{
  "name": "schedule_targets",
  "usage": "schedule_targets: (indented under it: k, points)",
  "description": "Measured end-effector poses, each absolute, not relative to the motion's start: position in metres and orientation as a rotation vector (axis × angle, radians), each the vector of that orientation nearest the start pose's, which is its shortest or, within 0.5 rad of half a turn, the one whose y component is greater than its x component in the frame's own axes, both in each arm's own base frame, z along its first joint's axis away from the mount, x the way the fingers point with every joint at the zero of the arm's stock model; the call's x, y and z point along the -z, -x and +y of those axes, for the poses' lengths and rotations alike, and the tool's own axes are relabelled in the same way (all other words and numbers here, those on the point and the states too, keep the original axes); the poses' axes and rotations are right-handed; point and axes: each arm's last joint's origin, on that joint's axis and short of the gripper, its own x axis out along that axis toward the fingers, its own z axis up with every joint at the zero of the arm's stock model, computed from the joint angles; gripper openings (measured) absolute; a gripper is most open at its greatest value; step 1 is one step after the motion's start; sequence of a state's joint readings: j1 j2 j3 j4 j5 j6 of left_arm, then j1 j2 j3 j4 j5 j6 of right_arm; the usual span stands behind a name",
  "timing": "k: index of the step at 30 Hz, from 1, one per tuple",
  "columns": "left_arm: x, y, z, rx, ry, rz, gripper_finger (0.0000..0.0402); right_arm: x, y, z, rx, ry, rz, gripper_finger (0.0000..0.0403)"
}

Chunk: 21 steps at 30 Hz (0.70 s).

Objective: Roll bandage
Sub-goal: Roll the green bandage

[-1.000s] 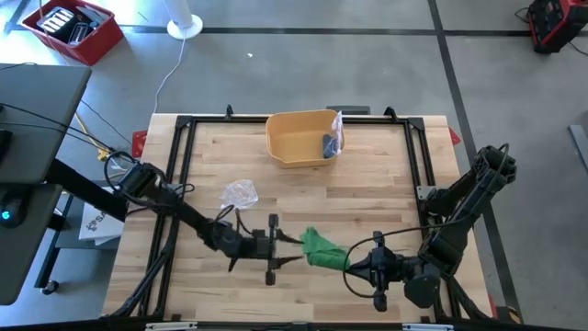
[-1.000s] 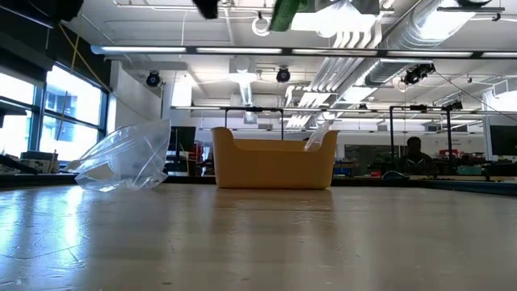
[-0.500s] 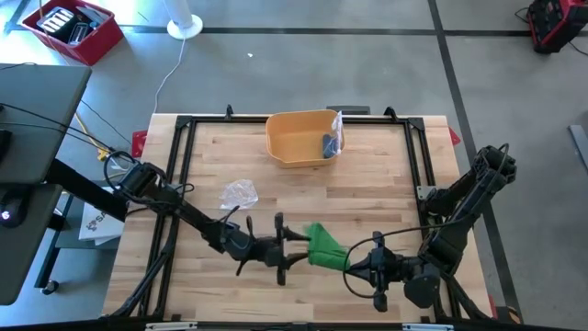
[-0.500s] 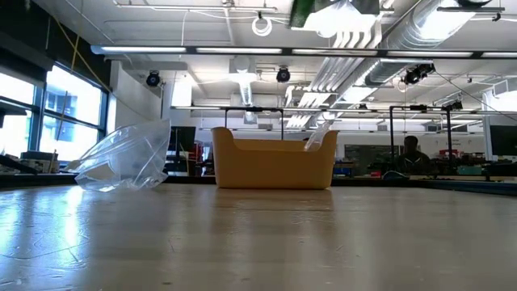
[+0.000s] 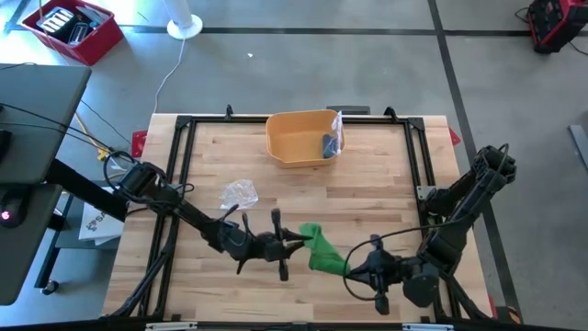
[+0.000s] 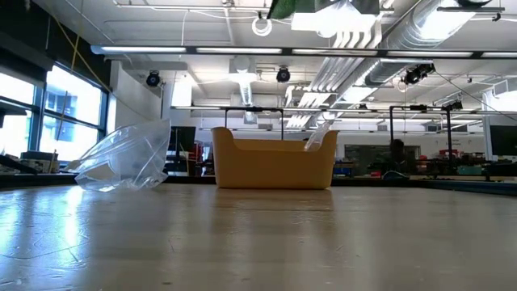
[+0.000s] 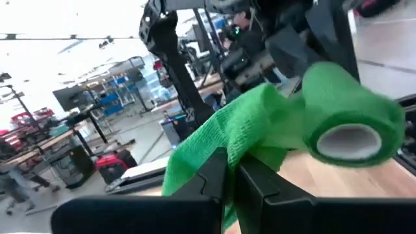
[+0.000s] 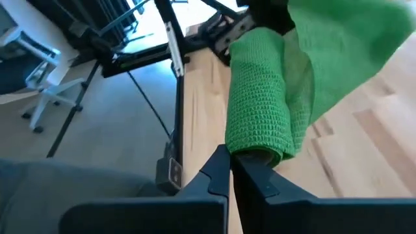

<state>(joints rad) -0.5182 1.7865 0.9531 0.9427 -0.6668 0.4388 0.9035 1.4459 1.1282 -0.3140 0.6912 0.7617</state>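
A green bandage (image 5: 322, 248) hangs in the air over the near middle of the table, between my two grippers. In the left wrist view it shows as a roll with a hollow core (image 7: 351, 123) and a loose unrolled strip (image 7: 208, 143). My left gripper (image 5: 299, 242) is at its left side, shut on the strip. My right gripper (image 5: 351, 267) is at its right side, shut on the rolled part (image 8: 260, 97). In the low view only a green bit (image 6: 287, 6) shows at the top edge. My left gripper pinches the bandage's loose strip (image 7: 218, 153) between its two fingers, coming level from the table's left. The strip runs from the fingers to the roll, with some folds; it is clear of the table. My right gripper pinches one end of the rolled part (image 8: 257, 153) between its two fingers, coming from the table's right and slanting a little downward. The roll stands out beyond the fingertips, lifted clear of the table, and the loose sheet (image 8: 344, 52) spreads off to one side.
A yellow bin (image 5: 301, 138) stands at the far middle, with a blue thing and a clear wrapper in its right end. A crumpled clear plastic bag (image 5: 239, 193) lies left of centre. A black frame (image 5: 184, 138) runs round the table top.
My left gripper has moved toward the table's right, up to the bandage, rolled about its own axis and shut on the loose strip. Before that its fingers stood wide apart. The bandage's loose end has shifted a little with it; my right gripper has kept its hold.
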Motion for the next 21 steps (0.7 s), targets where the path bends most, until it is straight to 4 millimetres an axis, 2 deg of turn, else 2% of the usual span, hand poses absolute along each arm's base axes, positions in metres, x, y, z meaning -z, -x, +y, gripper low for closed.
schedule_targets:
  k: [4, 7, 13, 17, 21]
  points:
    - [-0.245, -0.332, -0.167, -0.079, -0.288, -0.102, 0.0003, -0.288, -0.208, 0.236, -0.061, -0.29, 0.522, 0.0]
    - [-0.259, -0.332, -0.152, 0.028, -0.107, -0.105, 0.0003, -0.282, -0.211, 0.24, -0.083, -0.273, 0.553, 0.0]
    - [-0.269, -0.338, -0.124, 0.209, 0.172, -0.072, 0.0001, -0.262, -0.222, 0.245, -0.118, -0.235, 0.639, 0.0002]
    - [-0.257, -0.344, -0.111, 0.188, 0.236, 0.046, 0.0001, -0.252, -0.228, 0.243, -0.082, -0.209, 0.664, 0.0001]
    - [-0.224, -0.344, -0.097, -0.011, 0.288, 0.332, 0.0001, -0.249, -0.226, 0.24, -0.015, -0.191, 0.675, 0.0001]
